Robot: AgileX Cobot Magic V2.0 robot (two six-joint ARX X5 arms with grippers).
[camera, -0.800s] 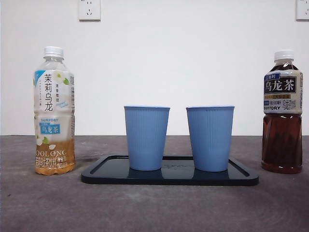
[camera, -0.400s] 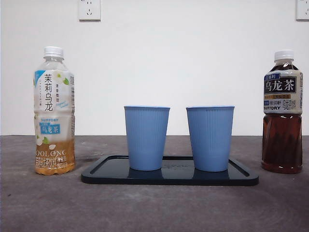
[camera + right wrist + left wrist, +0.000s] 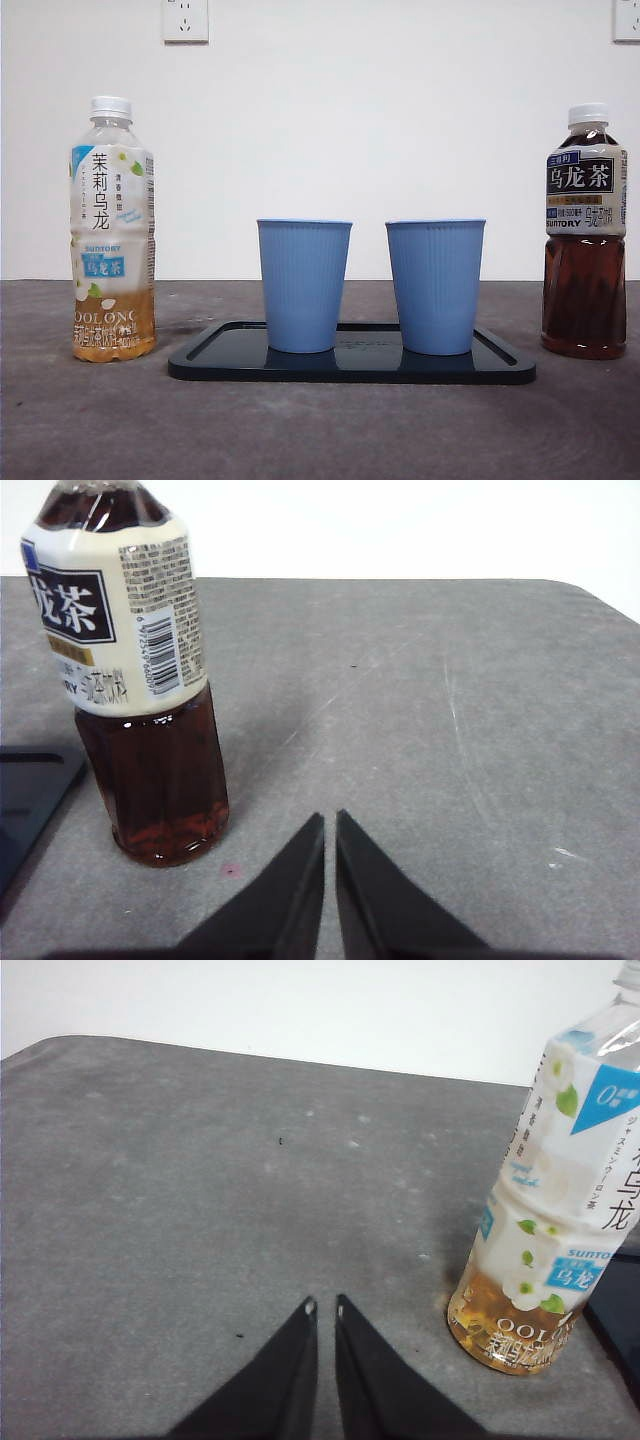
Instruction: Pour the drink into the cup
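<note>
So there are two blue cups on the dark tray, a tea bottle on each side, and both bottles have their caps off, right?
Not quite. Both bottles are capped: the front view shows a white cap on the pale tea bottle and on the dark tea bottle. The two blue cups do stand on the dark tray.

You have 2 light blue cups, both finely ribbed top to bottom, on a glossy black tray. The jasmine oolong bottle has a white cap, a white label with green leaves, blue panels and black characters, and pale amber tea at its base. The dark oolong bottle has a white cap too, a cream label with a black panel of white characters, and deep reddish-brown tea. Your worktop is mottled grey, the wall plain white. Both hands are black.
</note>
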